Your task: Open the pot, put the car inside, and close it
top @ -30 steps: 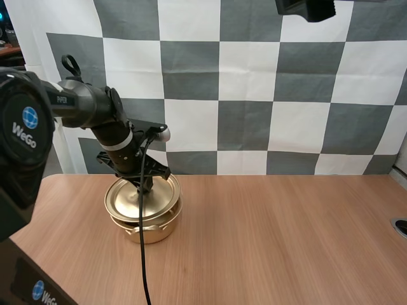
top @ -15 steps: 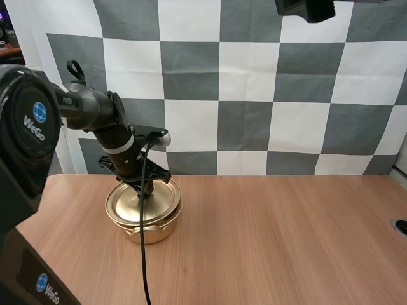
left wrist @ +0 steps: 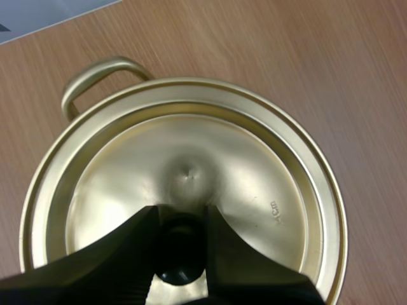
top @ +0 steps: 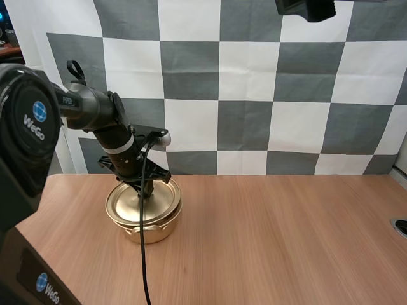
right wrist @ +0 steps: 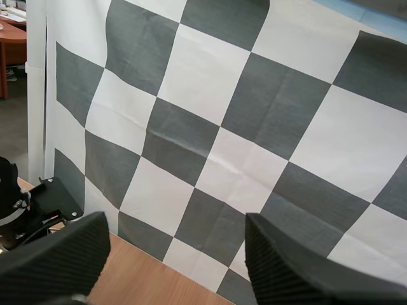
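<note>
Gold lid (left wrist: 191,146) not yet fully seated on the pot (top: 160,227) near the desk's (top: 286,241) far-left corner, black knob (left wrist: 180,254) pinched between left fingers (left wrist: 114,260), right fingers (right wrist: 57,257) spread aloft; risk: a shallow grip slipping off the knob, dropping the lid askew.

Round golden metal pot (top: 151,232): inside hidden under its golden metal lid (left wrist: 241,165).
Black round knob (left wrist: 180,254): partly covered by the left gripper (left wrist: 181,215).
Lid rim: cut off at the picture's edge.

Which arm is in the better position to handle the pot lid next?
Left: the left gripper pinches the black knob of the lid, which is not yet fully seated on the pot. The right gripper stands open, well away from the pot.
</note>
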Tool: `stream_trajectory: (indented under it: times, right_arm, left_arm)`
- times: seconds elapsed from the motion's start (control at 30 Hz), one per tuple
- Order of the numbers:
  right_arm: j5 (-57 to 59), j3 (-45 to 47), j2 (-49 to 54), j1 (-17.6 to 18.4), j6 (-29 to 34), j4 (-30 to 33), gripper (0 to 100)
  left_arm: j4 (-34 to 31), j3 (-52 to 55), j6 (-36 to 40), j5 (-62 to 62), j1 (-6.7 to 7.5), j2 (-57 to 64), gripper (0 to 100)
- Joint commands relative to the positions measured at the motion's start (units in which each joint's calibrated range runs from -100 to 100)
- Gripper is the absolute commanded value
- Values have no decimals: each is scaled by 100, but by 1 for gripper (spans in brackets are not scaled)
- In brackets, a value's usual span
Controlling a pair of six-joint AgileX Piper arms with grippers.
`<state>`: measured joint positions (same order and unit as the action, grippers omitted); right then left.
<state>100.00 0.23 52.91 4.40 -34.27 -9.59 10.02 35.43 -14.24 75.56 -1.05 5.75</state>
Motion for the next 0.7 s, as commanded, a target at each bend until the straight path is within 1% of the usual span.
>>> stream_trajectory:
  times: [0.0, 0.13, 0.17, 0.23, 0.27, 0.33, 0.4, 0.47, 0.5, 0.57, 0.67]
  right_arm:
    - [0, 1, -4, -3, 3, 1, 100]
    - [0, 1, -4, -3, 3, 1, 100]
    - [0, 1, -4, -3, 3, 1, 100]
    - [0, 1, -4, -3, 3, 1, 100]
    - [0, 1, -4, -3, 3, 1, 100]
    - [0, 1, -4, -3, 3, 1, 100]
    - [0, 1, -4, -3, 3, 1, 100]
    - [0, 1, -4, -3, 3, 1, 100]
    - [0, 1, -4, -3, 3, 1, 100]
    - [0, 1, -4, -3, 3, 1, 100]
    - [0, 1, -4, -3, 3, 1, 100]
  left_arm:
    - [28, 7, -4, -9, -4, -4, 0]
    - [171, 7, 8, -9, -4, -4, 0]
    - [195, 7, 8, -9, -4, -4, 1]
    - [208, 7, 8, -9, -4, -4, 9]
    - [208, 7, 8, -9, -4, -4, 14]
    - [208, 7, 8, 27, -4, -4, 27]
    - [208, 7, -33, 126, -4, -4, 42]
    - [208, 7, -136, 260, -4, -4, 54]
    - [208, 7, -170, 336, -4, -4, 58]
    - [208, 7, -208, 406, -4, -4, 62]
    - [208, 7, -208, 451, -4, -4, 63]
